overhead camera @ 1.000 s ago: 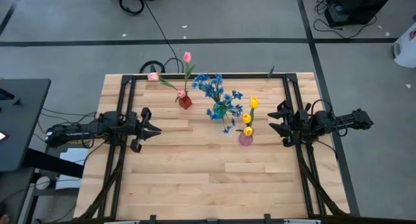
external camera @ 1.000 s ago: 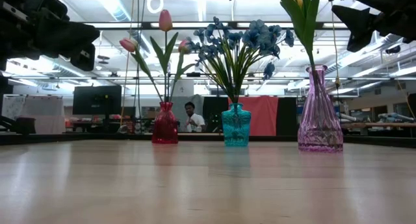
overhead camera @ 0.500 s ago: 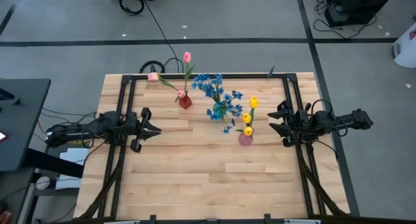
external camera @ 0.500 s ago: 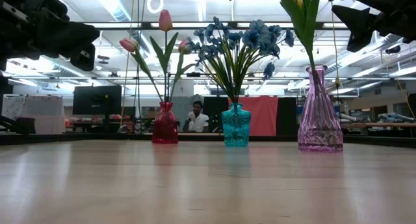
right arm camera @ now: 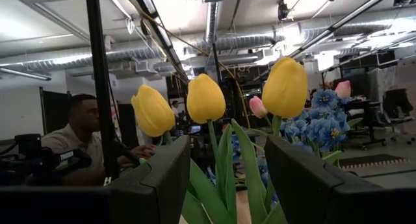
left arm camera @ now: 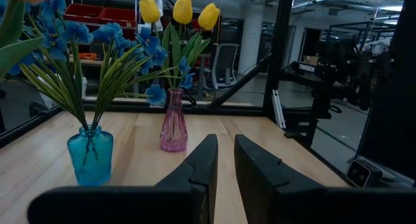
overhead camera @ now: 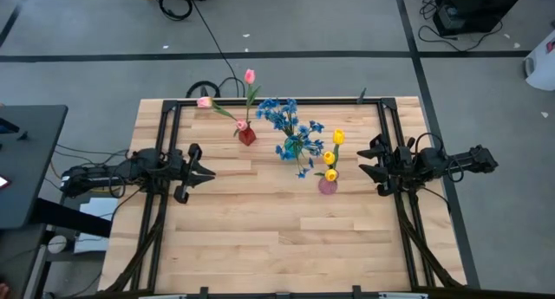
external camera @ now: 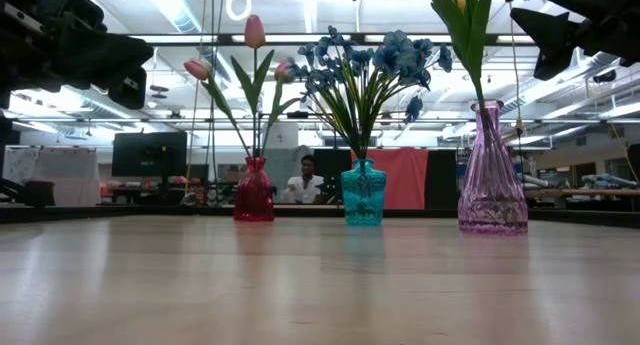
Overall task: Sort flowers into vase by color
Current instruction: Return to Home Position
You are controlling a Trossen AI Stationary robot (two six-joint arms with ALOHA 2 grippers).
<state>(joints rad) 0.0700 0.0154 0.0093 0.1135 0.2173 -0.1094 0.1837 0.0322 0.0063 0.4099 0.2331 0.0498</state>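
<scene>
Flowers look sorted: blue sprays [overhead camera: 293, 130] in teal vase [external camera: 362, 193], pink tulips [overhead camera: 248, 77] in red vase [overhead camera: 247, 136] to its left, yellow tulips [overhead camera: 337, 137] in pink vase [overhead camera: 327, 185] to its right. Left gripper [overhead camera: 205, 172] narrow, right gripper [overhead camera: 364, 160] wide, both empty, well apart from teal vase. Nothing left, I'd say.

From overhead we look straight down on the whole pale wooden table [overhead camera: 260, 238]. At table-top height we look level across it into the room. From the left gripper [left arm camera: 224, 160] we face across the table, well back from the ribbed pink glass vase [left arm camera: 173, 123] ahead of it. From the right gripper [right arm camera: 224, 178] we sit near the yellow tulips [right arm camera: 206, 99]. All four views share those tulips.
</scene>
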